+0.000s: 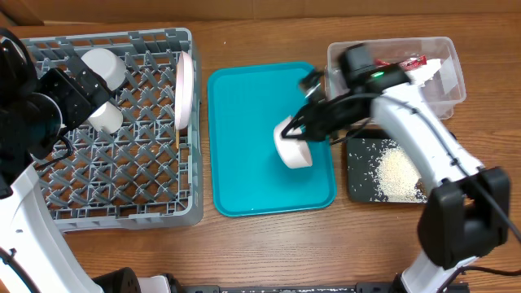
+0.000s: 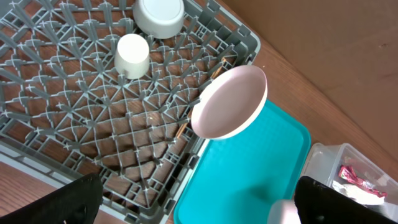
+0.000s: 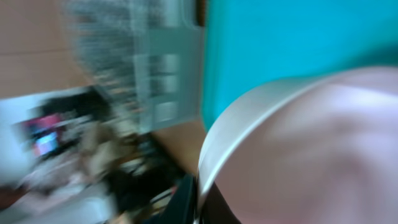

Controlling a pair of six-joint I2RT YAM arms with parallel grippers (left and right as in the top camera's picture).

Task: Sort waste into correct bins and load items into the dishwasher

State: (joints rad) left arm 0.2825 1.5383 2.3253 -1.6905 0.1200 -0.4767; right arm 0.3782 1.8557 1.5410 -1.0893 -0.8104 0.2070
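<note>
**Small bowl held over the tray**

Your right gripper (image 1: 299, 124) is clenched on the rim of the small white bowl (image 1: 295, 153). The bowl hangs tilted above the right half of the teal tray (image 1: 244, 171), rim far, base near. Your left gripper (image 2: 199, 202) is spread wide over the dish rack (image 1: 122, 179)

Upright plate (image 1: 185, 88) blocks dish rack (image 1: 122, 183) right wall, rack centre open

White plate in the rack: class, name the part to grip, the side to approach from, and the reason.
Probably the plate by its upper rim, from above, a finger on each face: it stands on edge against the rack wall.
</note>
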